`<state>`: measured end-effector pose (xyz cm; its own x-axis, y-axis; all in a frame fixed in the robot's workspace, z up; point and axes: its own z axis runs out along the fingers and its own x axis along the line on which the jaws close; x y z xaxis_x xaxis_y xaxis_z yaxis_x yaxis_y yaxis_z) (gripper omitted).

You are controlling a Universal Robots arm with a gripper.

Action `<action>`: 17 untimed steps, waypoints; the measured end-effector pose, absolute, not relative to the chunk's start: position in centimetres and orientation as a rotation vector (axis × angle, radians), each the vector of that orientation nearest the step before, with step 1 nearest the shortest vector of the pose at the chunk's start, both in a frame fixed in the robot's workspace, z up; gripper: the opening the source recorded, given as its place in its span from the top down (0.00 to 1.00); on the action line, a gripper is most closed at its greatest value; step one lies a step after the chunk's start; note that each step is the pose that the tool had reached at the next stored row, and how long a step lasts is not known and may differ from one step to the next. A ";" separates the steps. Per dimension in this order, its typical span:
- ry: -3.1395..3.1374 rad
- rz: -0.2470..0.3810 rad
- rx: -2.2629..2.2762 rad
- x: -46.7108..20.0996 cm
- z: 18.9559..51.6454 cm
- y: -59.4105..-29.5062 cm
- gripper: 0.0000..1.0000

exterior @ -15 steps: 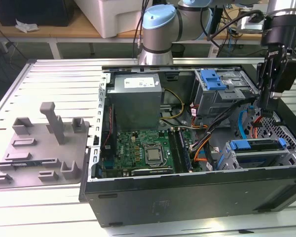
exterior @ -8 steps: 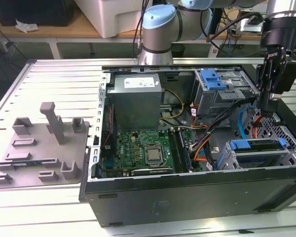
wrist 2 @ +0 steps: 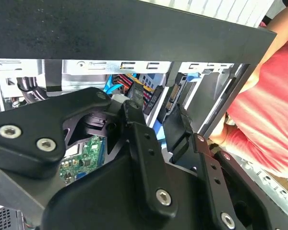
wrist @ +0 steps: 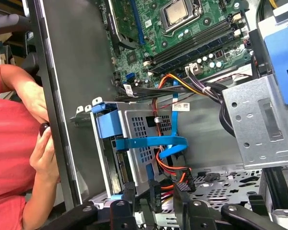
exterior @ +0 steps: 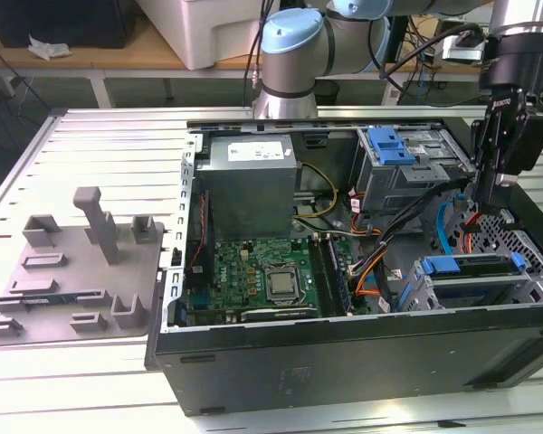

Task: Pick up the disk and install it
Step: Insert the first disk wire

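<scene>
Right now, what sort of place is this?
Probably a robotics lab or workshop: a robot arm reaches over an open computer case on a slotted metal table, with a grey fixture plate beside it.

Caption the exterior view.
Black robot gripper hangs inside the open black computer case, near its blue-railed grey drive cage.

You work on a table (exterior: 100, 136) of pale metal slats with long grooves. Toward the exterior view's left a grey fixture plate (exterior: 72, 271) with upright blocks lies on it. Behind the table stands a wooden bench (exterior: 127, 56), which carries a white box (exterior: 208, 32), a black box (exterior: 63, 18) and a crumpled white paper (exterior: 47, 48). The light is even.
</scene>
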<state>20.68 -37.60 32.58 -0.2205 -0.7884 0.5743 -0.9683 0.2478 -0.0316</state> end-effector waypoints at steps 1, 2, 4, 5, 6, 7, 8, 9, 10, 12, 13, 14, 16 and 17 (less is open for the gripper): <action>-2.080 0.542 1.599 20.7 32.6 -37.6 0.56; -2.079 0.543 1.598 20.7 32.6 -37.6 0.57; -2.077 0.543 1.597 20.7 32.5 -37.6 0.70; -2.074 0.544 1.596 20.7 32.5 -37.6 0.76; -2.072 0.544 1.595 20.7 32.5 -37.6 0.82; -2.070 0.545 1.594 20.7 32.5 -37.6 0.82; -2.069 0.545 1.593 20.7 32.5 -37.6 0.82; -2.066 0.546 1.591 20.8 32.4 -37.6 0.82; -2.063 0.549 1.589 20.8 32.4 -37.5 0.82; -2.057 0.553 1.585 20.8 32.3 -37.3 0.82; -2.055 0.556 1.583 20.8 32.3 -37.2 0.82; -2.050 0.560 1.580 20.8 32.2 -37.0 0.82; -2.044 0.566 1.575 20.8 32.2 -36.4 0.82; -2.042 0.568 1.573 20.8 32.1 -36.2 0.82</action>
